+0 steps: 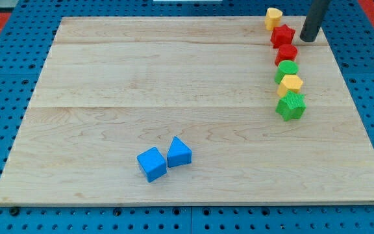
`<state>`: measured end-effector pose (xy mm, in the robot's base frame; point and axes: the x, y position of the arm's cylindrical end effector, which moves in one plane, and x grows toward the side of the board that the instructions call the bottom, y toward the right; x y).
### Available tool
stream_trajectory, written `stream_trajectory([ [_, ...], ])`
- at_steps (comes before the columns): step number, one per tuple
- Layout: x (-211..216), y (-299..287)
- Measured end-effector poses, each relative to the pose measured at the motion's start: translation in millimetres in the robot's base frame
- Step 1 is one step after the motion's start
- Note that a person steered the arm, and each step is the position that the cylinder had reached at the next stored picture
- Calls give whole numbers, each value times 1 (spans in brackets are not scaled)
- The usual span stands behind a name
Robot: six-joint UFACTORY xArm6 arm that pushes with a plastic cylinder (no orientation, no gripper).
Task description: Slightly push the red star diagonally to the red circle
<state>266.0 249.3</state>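
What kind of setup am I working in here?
Likely a lab tabletop rig: a wooden board on a blue perforated base, small coloured blocks, and my tip just right of the red star.

Bright, even light falls across the wooden board [174, 97] — no harsh glare, only a mild pale sheen along the upper part of the frame. Shadows are short and soft: a thin dark edge under the two blue blocks [164, 159] at lower centre and under the green block [291, 106] at right. Focus is fairly sharp throughout — fine detail is slightly soft and pixelated. The board's edges look straight, with little distortion.
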Motion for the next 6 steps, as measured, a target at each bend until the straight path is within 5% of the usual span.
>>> stream_trajectory([
  [6, 1, -78],
])
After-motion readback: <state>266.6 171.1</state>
